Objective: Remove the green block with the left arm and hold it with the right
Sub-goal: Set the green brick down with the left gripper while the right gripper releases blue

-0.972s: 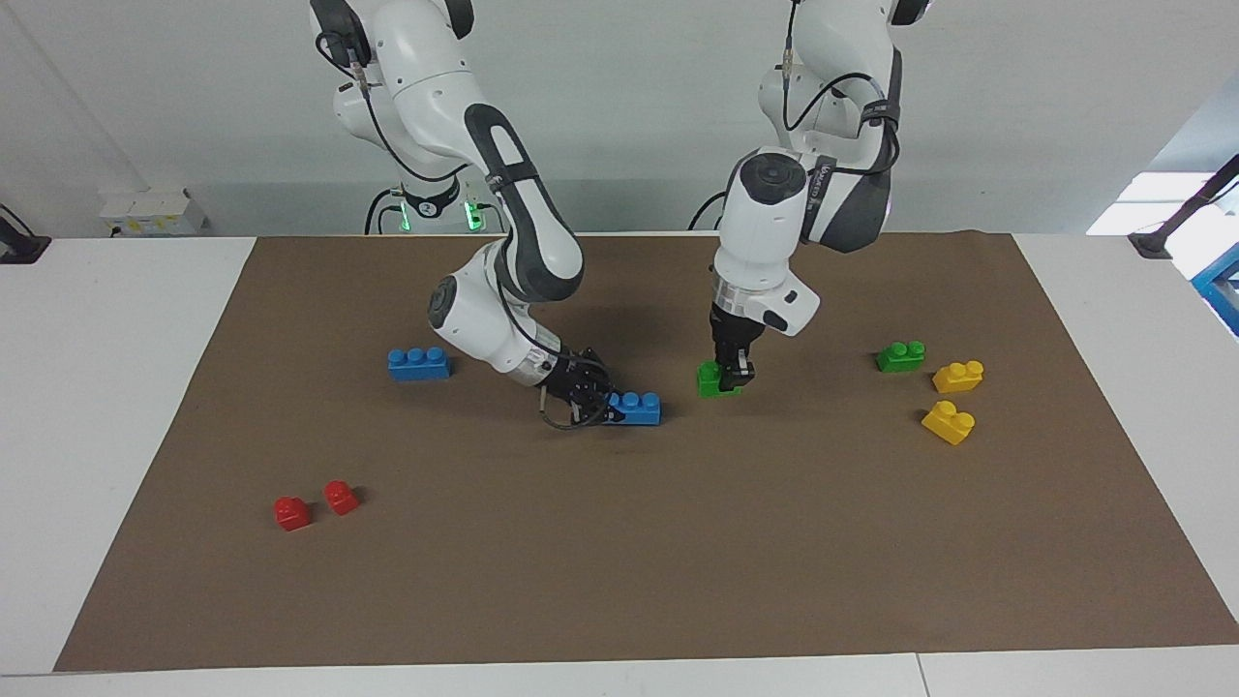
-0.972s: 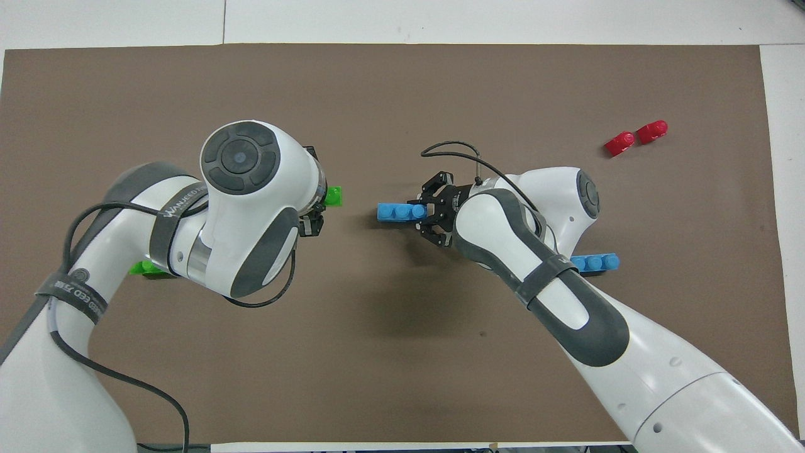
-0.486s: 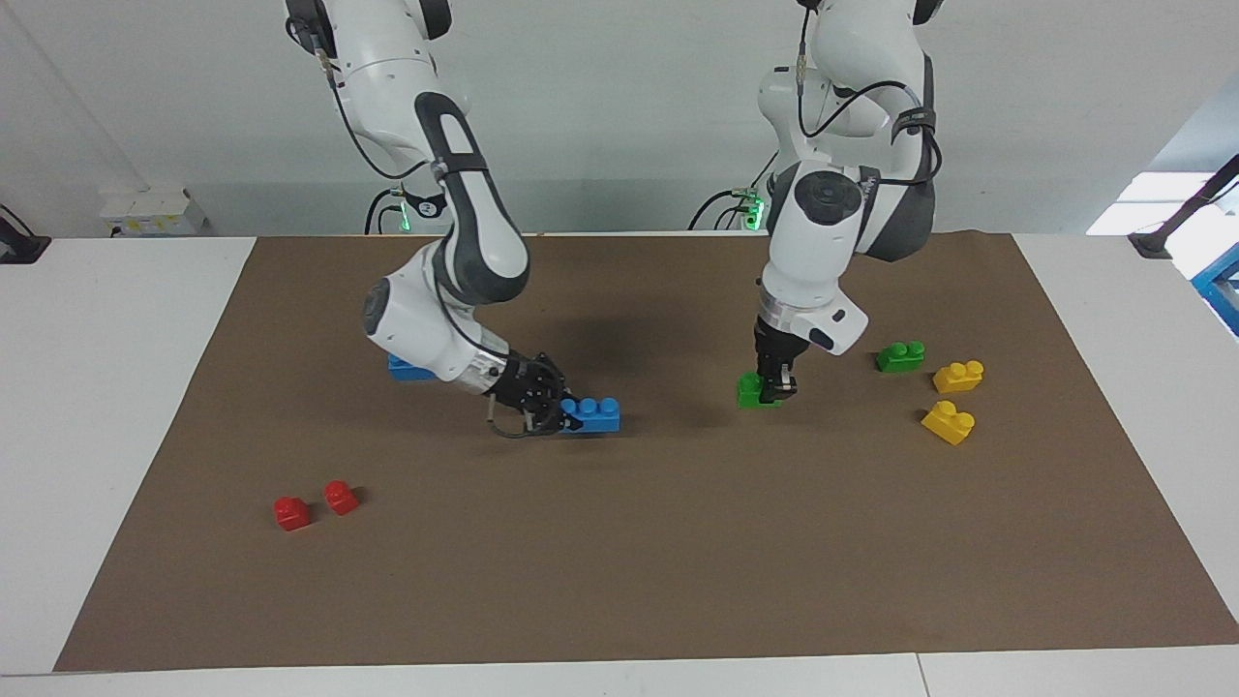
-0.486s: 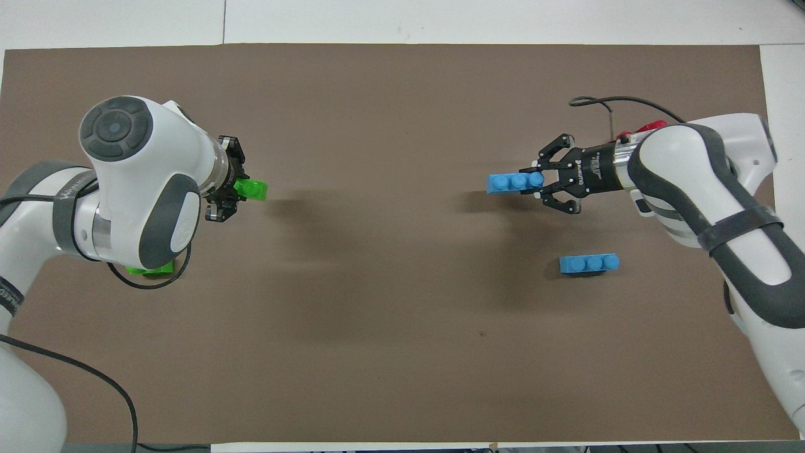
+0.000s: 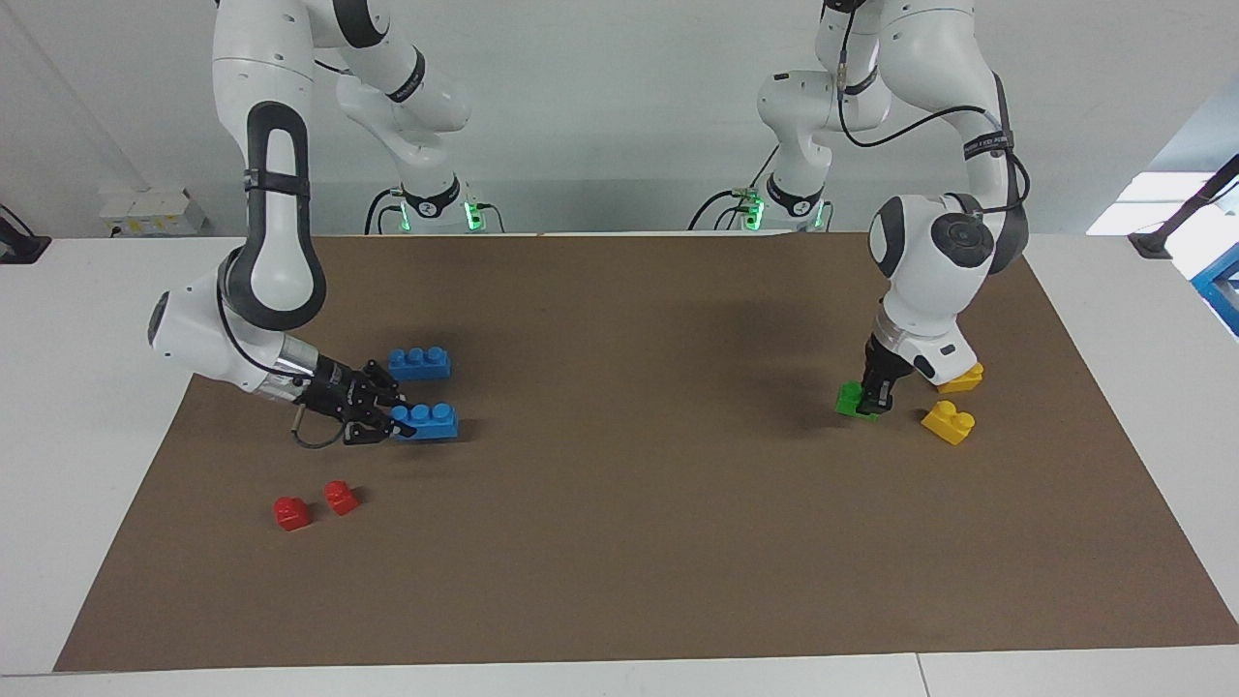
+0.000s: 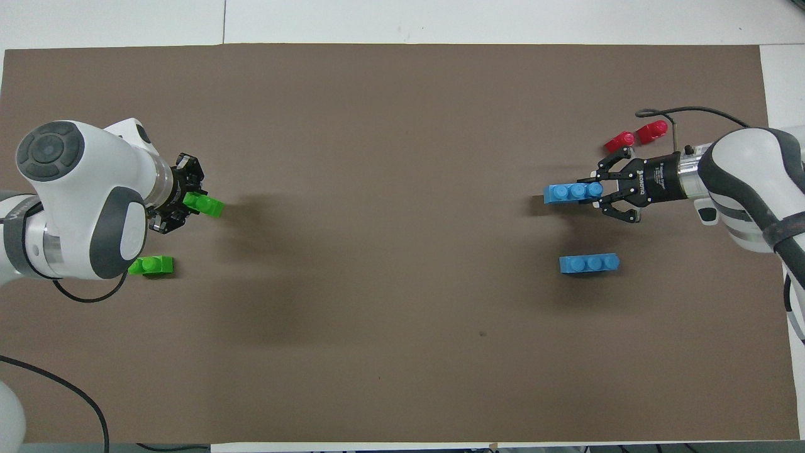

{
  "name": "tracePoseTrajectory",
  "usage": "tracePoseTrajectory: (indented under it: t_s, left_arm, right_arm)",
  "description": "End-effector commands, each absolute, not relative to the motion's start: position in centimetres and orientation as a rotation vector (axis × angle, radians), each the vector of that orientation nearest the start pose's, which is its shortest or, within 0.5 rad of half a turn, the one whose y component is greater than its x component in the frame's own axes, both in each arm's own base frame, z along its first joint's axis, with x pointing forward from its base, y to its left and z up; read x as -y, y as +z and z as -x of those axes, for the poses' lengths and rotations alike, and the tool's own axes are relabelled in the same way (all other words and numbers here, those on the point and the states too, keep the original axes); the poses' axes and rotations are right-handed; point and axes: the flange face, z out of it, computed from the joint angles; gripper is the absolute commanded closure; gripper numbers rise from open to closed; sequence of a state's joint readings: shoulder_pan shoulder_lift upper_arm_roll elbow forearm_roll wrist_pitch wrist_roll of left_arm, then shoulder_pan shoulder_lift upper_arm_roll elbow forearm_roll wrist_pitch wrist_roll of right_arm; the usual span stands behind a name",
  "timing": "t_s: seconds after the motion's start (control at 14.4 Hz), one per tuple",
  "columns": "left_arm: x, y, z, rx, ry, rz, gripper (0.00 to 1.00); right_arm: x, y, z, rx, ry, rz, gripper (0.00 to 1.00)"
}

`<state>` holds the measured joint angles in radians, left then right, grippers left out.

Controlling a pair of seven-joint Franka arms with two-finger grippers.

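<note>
Green plastic shows between the fingers of the left gripper (image 5: 874,395) — it is pinching the green block (image 5: 852,399) low over the brown mat (image 5: 639,542), toward the left arm's end of the table, and whether the brick's underside touches the mat I cannot tell. In the overhead view that gripper (image 6: 182,202) has the block (image 6: 204,205) sticking out past its fingertips. A second green brick (image 6: 151,265) lies on the mat nearer to the robots, partly under the arm's wrist as seen from above. Two yellow bricks sit close by: one (image 5: 948,421) just beside the held block, the other (image 5: 962,378) half covered by the wrist.

At the right arm's end, the right gripper (image 5: 387,418) slants down toward the mat and is clamped on the end of a blue three-stud brick (image 5: 426,420), its fingers closed against it; the overhead view shows the same grip (image 6: 597,190) on that brick (image 6: 571,192). Another blue brick (image 5: 419,362) rests on the mat nearer to the robots — apart from the held one. Two small red pieces (image 5: 314,504) lie close together on the mat, farther from the robots than the blue bricks.
</note>
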<state>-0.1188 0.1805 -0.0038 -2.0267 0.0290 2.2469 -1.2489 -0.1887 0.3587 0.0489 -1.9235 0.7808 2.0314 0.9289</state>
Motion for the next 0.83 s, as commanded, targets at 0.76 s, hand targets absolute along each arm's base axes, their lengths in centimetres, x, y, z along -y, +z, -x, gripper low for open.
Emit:
tracePoseTrajectory:
  t_s: [0.76]
  left_arm:
    - [3.8, 30.9, -58.2, 1.434, -0.105, 2.826, 1.00]
  right_arm:
    - [5.5, 27.0, -57.8, -1.733, 0.632, 1.907, 1.00]
